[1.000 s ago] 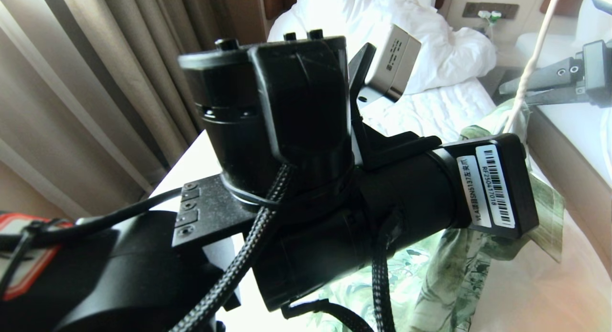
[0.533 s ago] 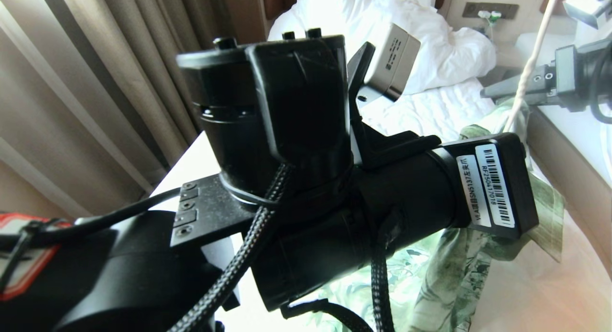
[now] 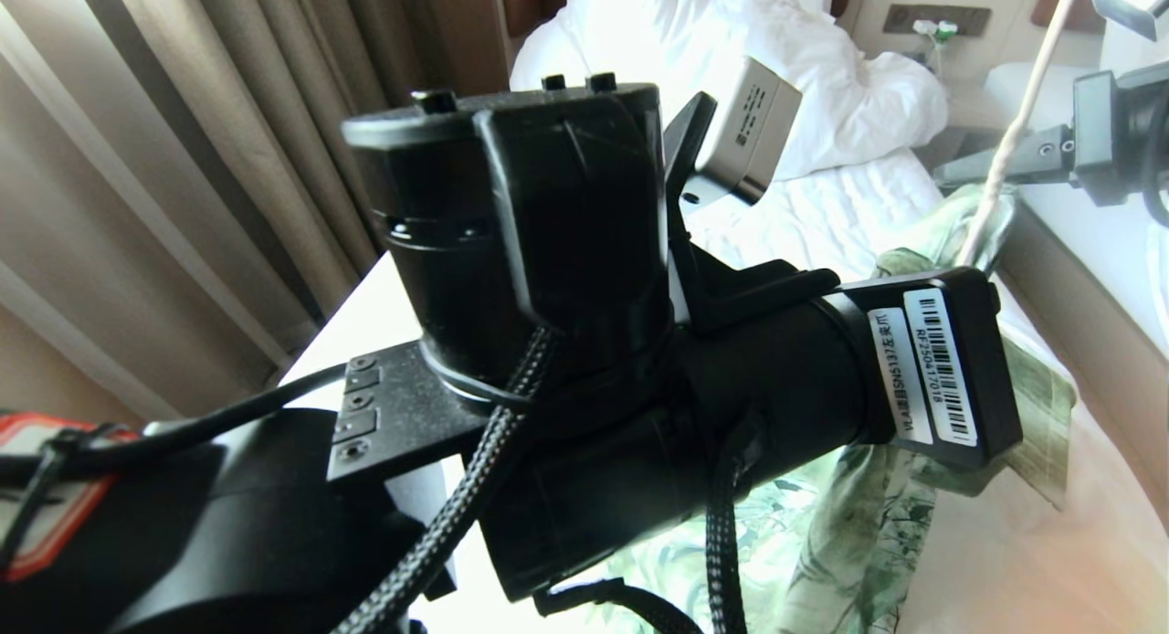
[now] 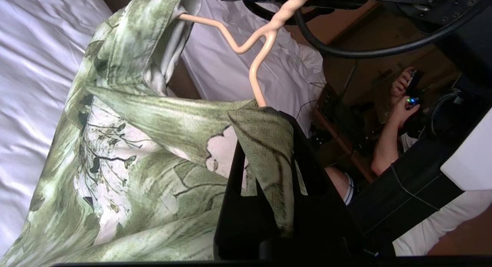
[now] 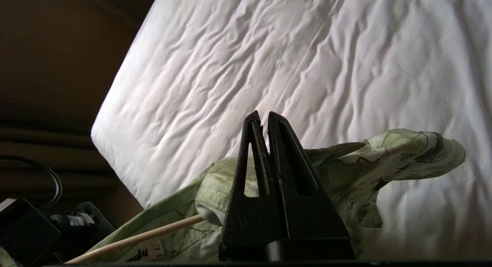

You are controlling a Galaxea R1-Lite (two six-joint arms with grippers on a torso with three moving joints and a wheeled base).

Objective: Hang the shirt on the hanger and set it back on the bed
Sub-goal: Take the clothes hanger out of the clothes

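Observation:
The light green leaf-print shirt point(image 3: 868, 533) hangs over the bed point(image 3: 822, 214), partly threaded on the cream wire hanger point(image 3: 1027, 95). My left gripper point(image 4: 265, 136) is shut on a fold of the shirt point(image 4: 146, 163) where one hanger point(image 4: 265, 32) arm enters the cloth. In the head view my left arm point(image 3: 548, 296) hides that gripper's fingers. My right gripper point(image 3: 950, 171) reaches in from the right and is shut at the shirt's upper edge. In the right wrist view that gripper point(image 5: 264, 119) shows both fingers pressed together, the shirt point(image 5: 403, 155) behind them and the hanger point(image 5: 146, 234) running into the collar.
Beige curtains point(image 3: 183, 159) hang on the left. A bunched white duvet point(image 3: 731, 31) lies at the bed's head. A second bed with a wooden side point(image 3: 1078, 323) stands close on the right. A person's arm point(image 4: 388, 140) shows beyond the bed in the left wrist view.
My right gripper, open a second ago, has moved a little left and shut at the shirt's upper edge. The left arm and the shirt have stayed put.

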